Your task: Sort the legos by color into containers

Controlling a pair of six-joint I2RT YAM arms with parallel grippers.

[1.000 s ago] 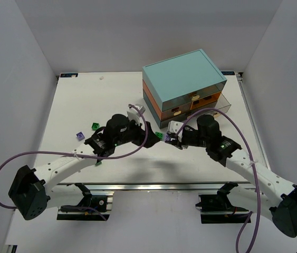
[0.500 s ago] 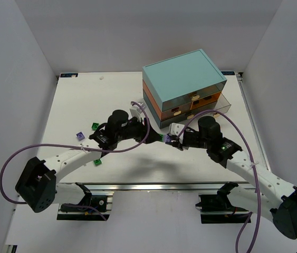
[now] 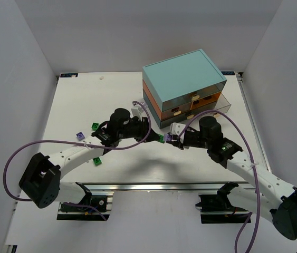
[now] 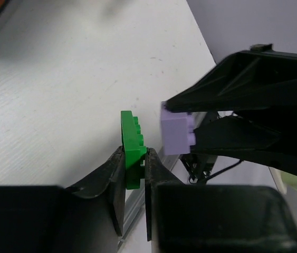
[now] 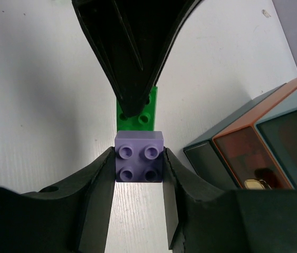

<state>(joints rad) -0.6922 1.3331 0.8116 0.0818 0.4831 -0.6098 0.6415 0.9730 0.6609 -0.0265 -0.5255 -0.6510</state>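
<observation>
I have my left gripper (image 4: 135, 161) clenched on a green lego (image 4: 131, 138), held edge-up above the bench (image 4: 58, 95). My right gripper (image 5: 139, 174) grasps a lilac lego (image 5: 139, 156) by its sides, studs facing its wrist camera. The two bricks hang just beside each other, not quite touching, in front of the chest of drawers (image 3: 182, 79), and a few loose legos (image 3: 94, 126) lie on the bench off to the left.

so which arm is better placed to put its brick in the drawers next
Right, probably: the right hand holds the lilac brick, and the drawer chest stands on its side of the table. The left hand, pinching the green brick, is stretched toward the middle.
</observation>
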